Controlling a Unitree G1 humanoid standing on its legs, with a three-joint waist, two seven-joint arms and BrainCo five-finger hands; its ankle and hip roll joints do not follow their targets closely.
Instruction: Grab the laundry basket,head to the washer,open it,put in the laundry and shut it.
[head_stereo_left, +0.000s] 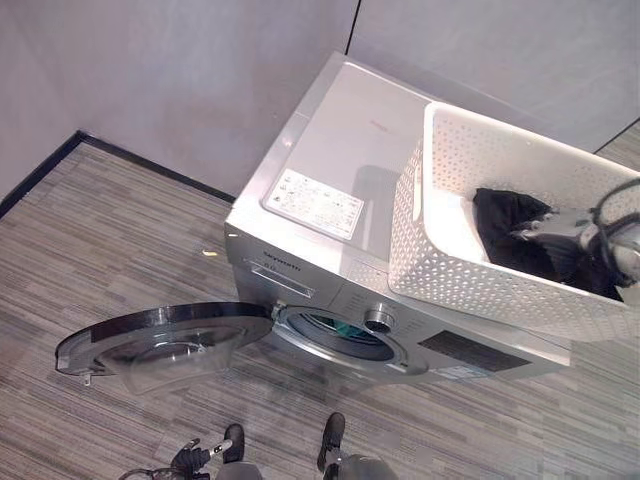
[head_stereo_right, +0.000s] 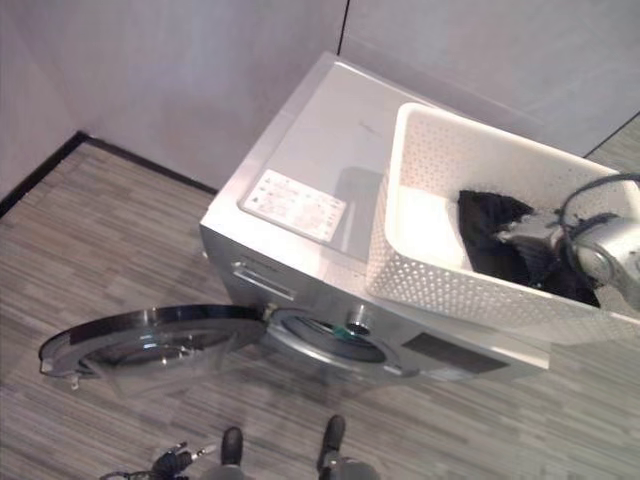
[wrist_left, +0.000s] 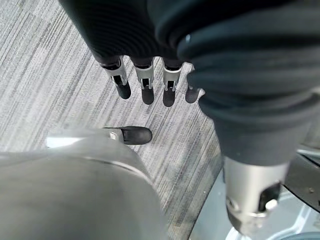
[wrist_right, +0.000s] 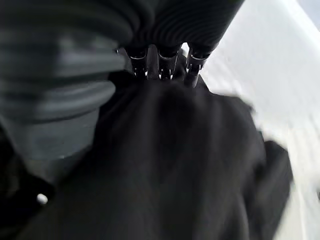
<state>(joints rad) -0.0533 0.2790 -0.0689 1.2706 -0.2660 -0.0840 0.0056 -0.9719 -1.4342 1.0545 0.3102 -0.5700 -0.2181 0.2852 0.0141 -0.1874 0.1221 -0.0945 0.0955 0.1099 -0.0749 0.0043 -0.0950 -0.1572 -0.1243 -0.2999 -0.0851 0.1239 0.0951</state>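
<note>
- Laundry basket (head_stereo_left: 470, 260): white, perforated walls, sitting on top of the washer (head_stereo_left: 340, 150) toward its right side, one end overhanging the washer's right edge.
- Black laundry (head_stereo_left: 510, 235): bunched in the right half of the basket, lying on its floor; left half of the basket floor bare and white.
- Right hand (head_stereo_left: 550, 228): reaching down into the basket, resting on the black laundry; in the right wrist view fingers (wrist_right: 162, 62) sunk tip-first into the dark cloth, ends hidden, so cannot tell whether closed on it or not.
- Washer: silver, front-loading, standing against a grey wall (head_stereo_left: 180, 80); white label sheet (head_stereo_left: 312, 202) on the left part of the lid, round knob (head_stereo_left: 379, 320) on the front panel beside the drum opening (head_stereo_left: 335, 335).
- Washer door (head_stereo_left: 165, 345): swung fully open to the left, dark-rimmed glass, hanging low over the floor.
- Left hand (wrist_left: 150, 82): hanging low over the striped grey floor (head_stereo_left: 100, 250), fingers straight and relaxed, holding nothing, near the open door.
</note>
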